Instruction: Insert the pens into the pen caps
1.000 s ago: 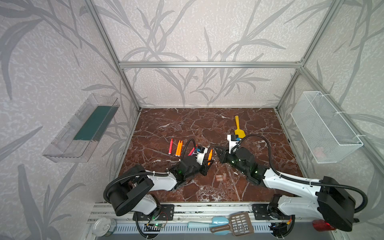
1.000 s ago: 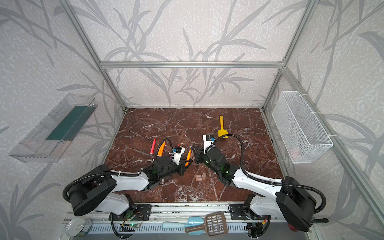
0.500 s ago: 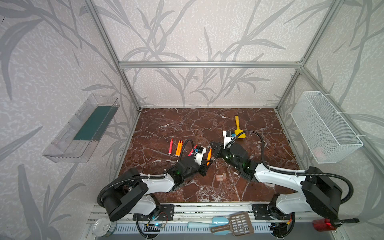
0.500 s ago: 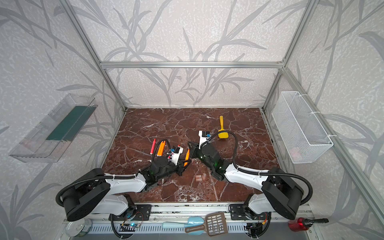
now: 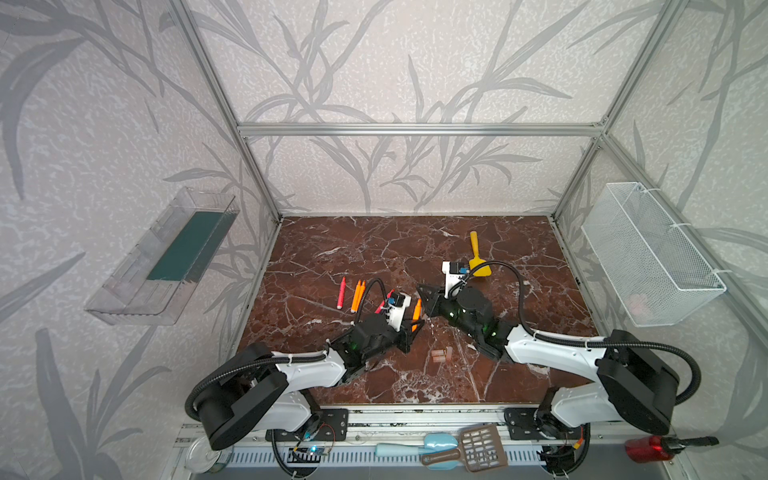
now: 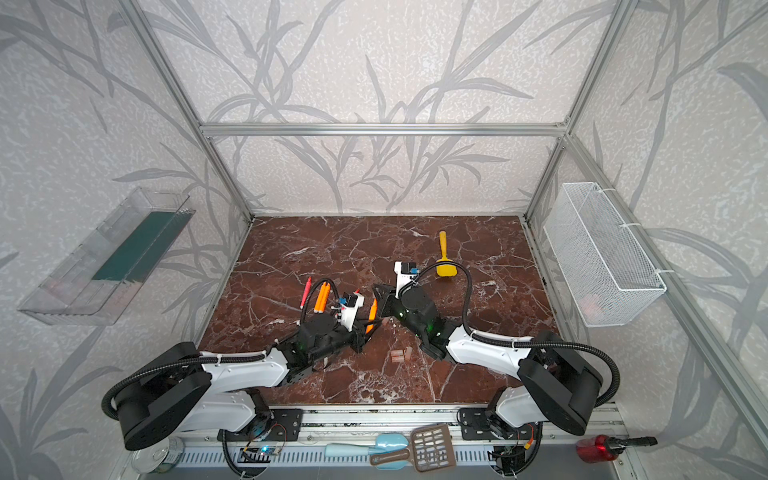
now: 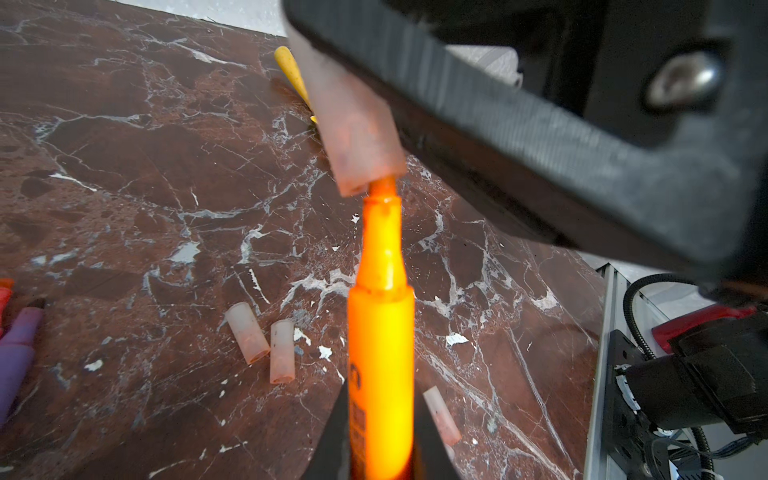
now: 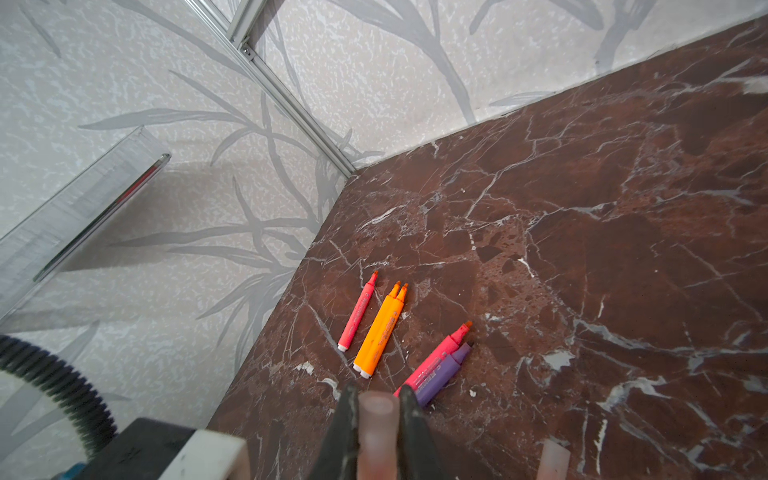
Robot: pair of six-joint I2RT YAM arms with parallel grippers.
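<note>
In both top views the right gripper [image 5: 422, 291] has edged toward 10 o'clock, meeting the left gripper [image 5: 415, 325], which clamps an orange pen [image 5: 417, 309]. Left wrist: pen tip enters the cap [image 7: 357, 137]. Right wrist: jaws pinch that cap; spare pens [image 8: 380, 332] lie beyond.
</note>
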